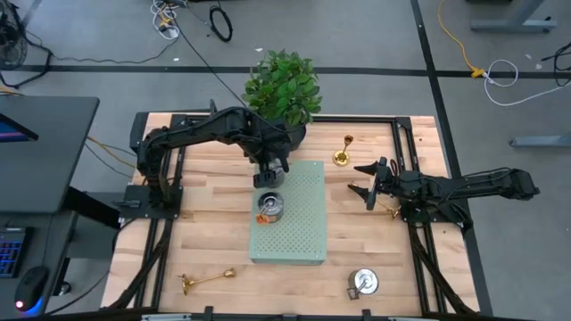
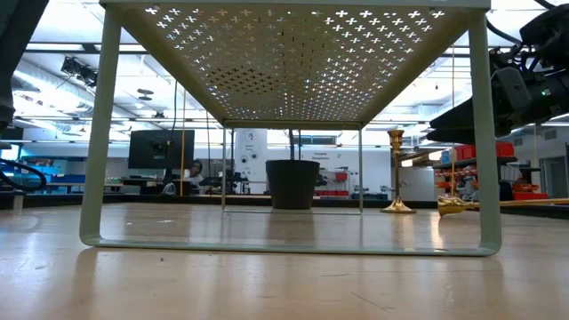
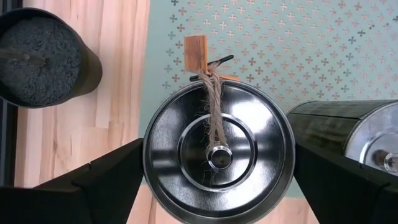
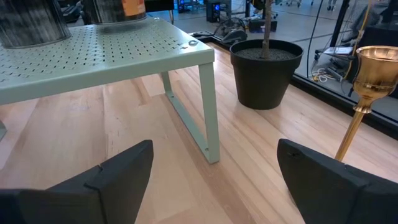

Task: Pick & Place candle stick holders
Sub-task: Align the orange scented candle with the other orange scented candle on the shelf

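My left gripper [image 1: 270,174] is over the far part of the pale green perforated board [image 1: 303,241], its fingers on either side of a squat silver lidded canister with a twine-tied orange tag. A second silver canister [image 1: 269,207] stands on the board beside it. A third [image 1: 362,283] sits on the table at the near right. My right gripper [image 1: 370,183] is open and empty, right of the board. A gold holder [image 1: 342,152] stands upright just beyond it. A second gold holder [image 1: 388,209] lies under the right arm, and a third [image 1: 203,281] lies at the near left. My left gripper comes from above, pointing down, with one finger [image 3: 106,180] against the silver canister's round rim [image 3: 147,163] and the other finger [image 3: 329,180] against the opposite side. The canister is upright, top up. I cannot tell whether its base rests on the board.
A plant in a black pot [image 1: 284,98] stands at the far edge, right behind my left gripper. The board stands on thin legs [image 2: 98,178] with open room beneath it. Black frame rails [image 1: 419,178] run along the table's sides.
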